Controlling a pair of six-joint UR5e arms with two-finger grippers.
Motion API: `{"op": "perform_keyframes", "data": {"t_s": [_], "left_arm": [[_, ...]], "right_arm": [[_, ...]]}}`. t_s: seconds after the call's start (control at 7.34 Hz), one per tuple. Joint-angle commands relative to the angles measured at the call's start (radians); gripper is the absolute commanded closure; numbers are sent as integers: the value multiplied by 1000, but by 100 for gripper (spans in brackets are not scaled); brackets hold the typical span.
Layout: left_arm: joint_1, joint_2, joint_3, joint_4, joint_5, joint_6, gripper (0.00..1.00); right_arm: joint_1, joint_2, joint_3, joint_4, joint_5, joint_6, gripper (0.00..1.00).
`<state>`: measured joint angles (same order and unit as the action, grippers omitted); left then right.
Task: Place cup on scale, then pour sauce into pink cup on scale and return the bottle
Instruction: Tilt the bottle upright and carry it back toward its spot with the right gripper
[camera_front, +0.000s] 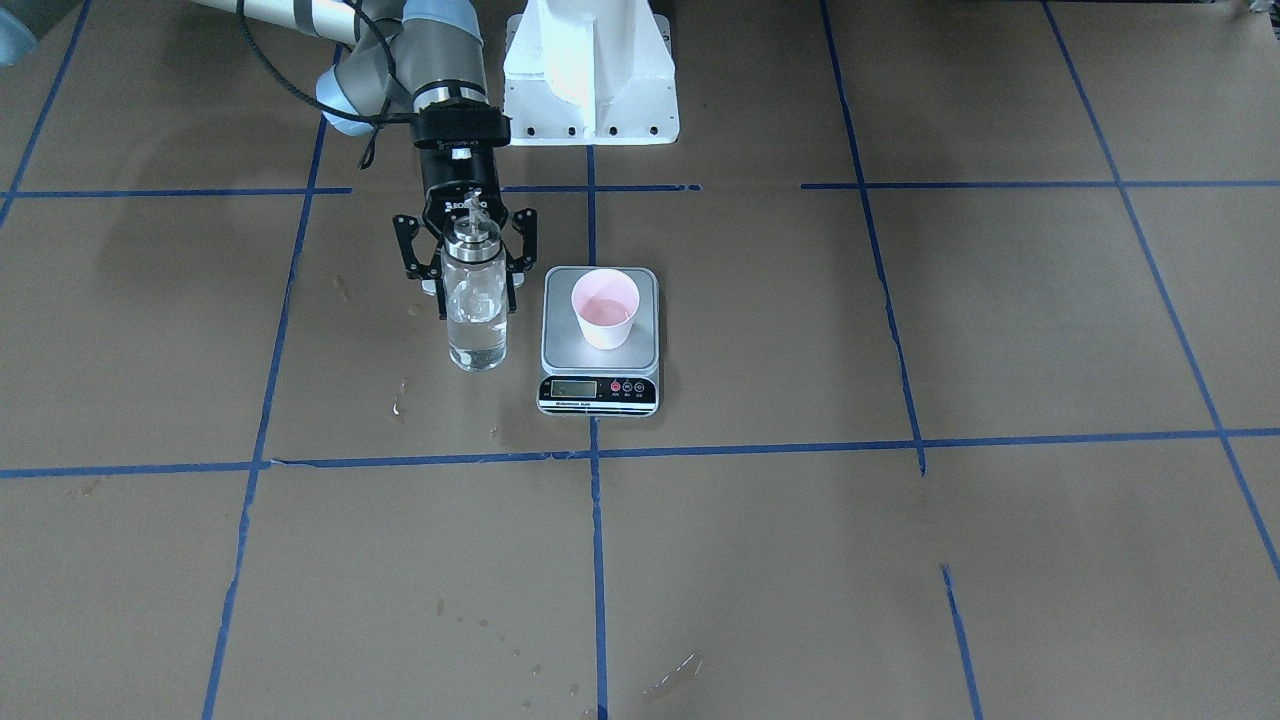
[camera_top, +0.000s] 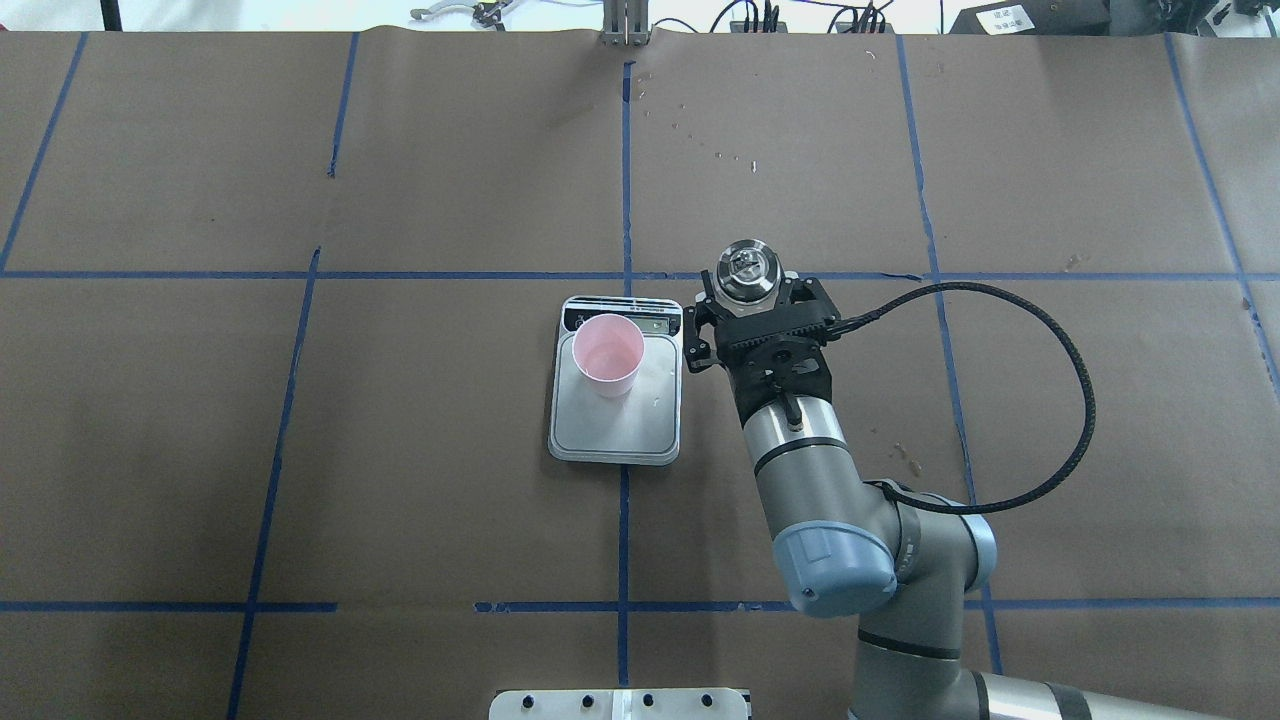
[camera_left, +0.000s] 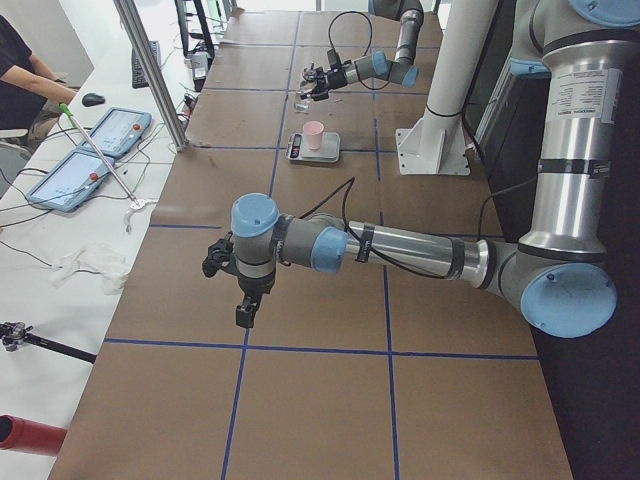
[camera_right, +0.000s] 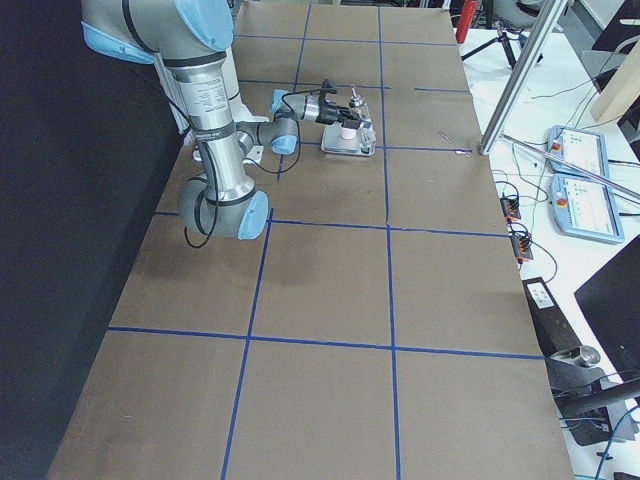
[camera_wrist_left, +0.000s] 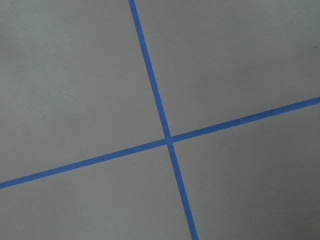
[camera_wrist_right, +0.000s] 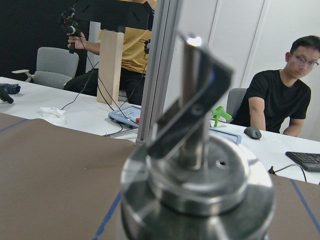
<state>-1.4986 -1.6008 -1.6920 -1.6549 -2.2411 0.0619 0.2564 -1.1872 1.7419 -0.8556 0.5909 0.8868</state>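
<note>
The right pincer (camera_front: 478, 293) clamps the upright bottle (camera_front: 476, 335) left of centre. Returning the bottle looks next: carry it away from the cup (camera_front: 605, 310) without jarring the scale (camera_front: 599, 378).

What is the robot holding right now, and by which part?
The right gripper straddles the bottle at its glass body, just below the cap; the bottle is clamped.

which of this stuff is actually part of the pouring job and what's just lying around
For the job:
cup, standing on the scale
bottle with clear sauce, upright in the air beside the scale
right gripper, around the bottle

Just lying about:
white mount
blue tablets, keyboard and mouse on the side bench
</note>
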Motion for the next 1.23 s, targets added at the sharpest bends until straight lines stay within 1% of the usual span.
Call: {"op": "perform_keyframes", "data": {"t_s": [0.0, 0.14, 0.27, 0.41, 0.54, 0.68, 0.82, 1.09], "left_arm": [[0, -5, -6, 1, 0, -2, 0], [0, -5, -9, 1, -2, -4, 0], [0, -5, -11, 1, 0, -4, 0], [0, -5, -11, 1, 0, -4, 0], [0, -5, -11, 1, 0, -4, 0], [0, -5, -9, 1, 0, -4, 0], [0, -4, -8, 1, 0, -4, 0], [0, -5, -5, 0, 0, -2, 0]], "right_arm": [[90, -170, 86, 0, 154, 121, 100], [159, -237, 108, 0, 253, 123, 100], [217, -293, 108, -2, 338, 124, 100], [259, -357, 108, -2, 381, 144, 100], [292, -382, 107, -3, 417, 146, 100], [312, -382, 107, -6, 453, 173, 100], [332, -381, 107, -11, 513, 251, 100], [336, -371, 108, -37, 553, 323, 100]]}}
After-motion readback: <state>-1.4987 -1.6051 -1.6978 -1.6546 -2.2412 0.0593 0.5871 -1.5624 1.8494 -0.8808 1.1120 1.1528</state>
